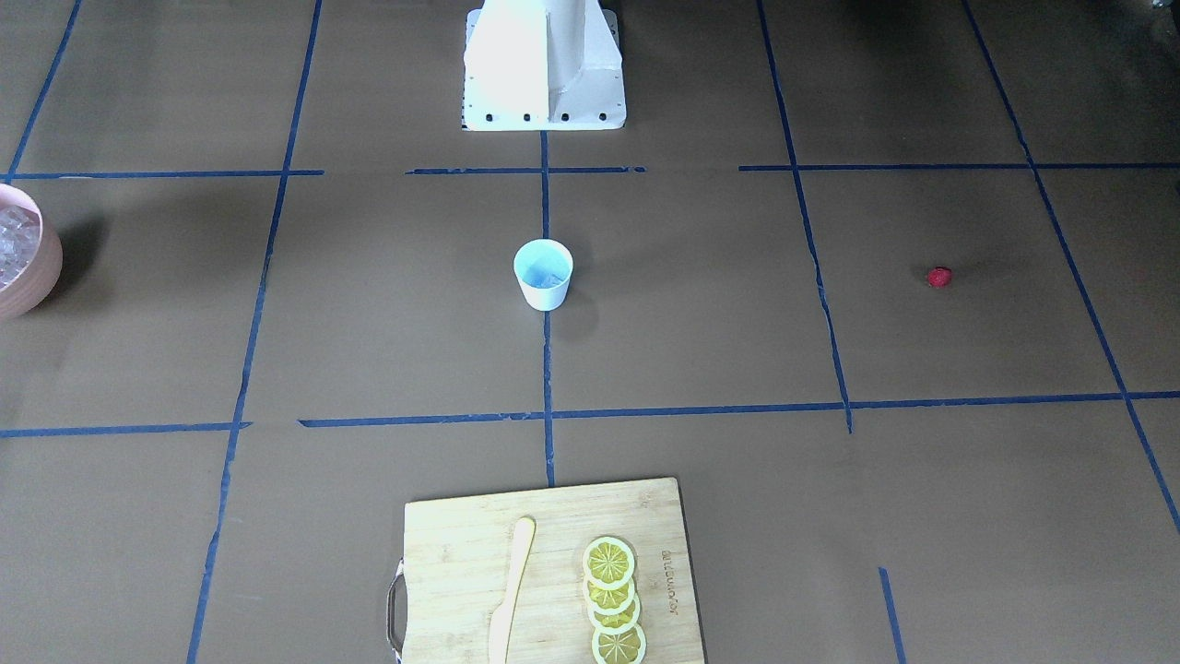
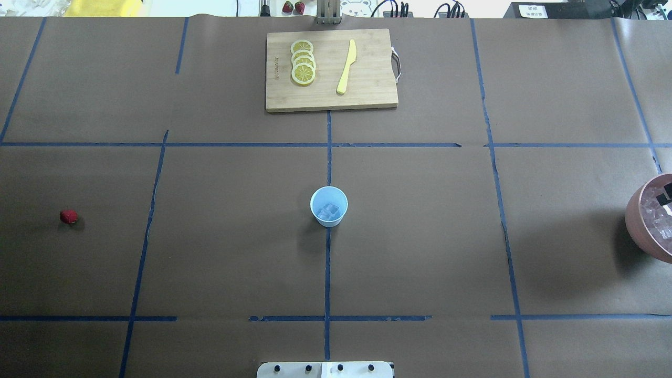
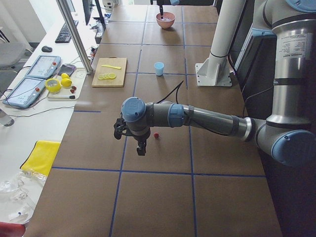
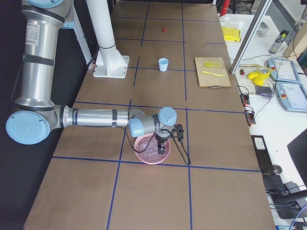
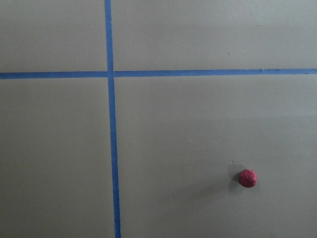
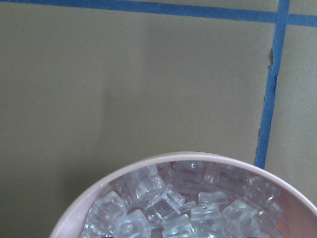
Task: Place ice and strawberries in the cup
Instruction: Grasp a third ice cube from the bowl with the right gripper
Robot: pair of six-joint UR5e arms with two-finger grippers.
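Ice [image 2: 329, 211] in cup [image 2: 329, 222] at ctr; strawberry [image 2: 68, 216] far L, bowl [image 2: 638, 226] far R.

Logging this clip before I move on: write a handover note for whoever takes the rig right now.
Left gripper: hangs over the table near the strawberry; open or shut cannot be told.
Right gripper: over the pink bowl of ice; state also unclear.
Cup: upright mid-table, ice cubes inside.
Done: some ice in.
Left: the strawberry, lying bare on the robot's left side, goes into the cup.
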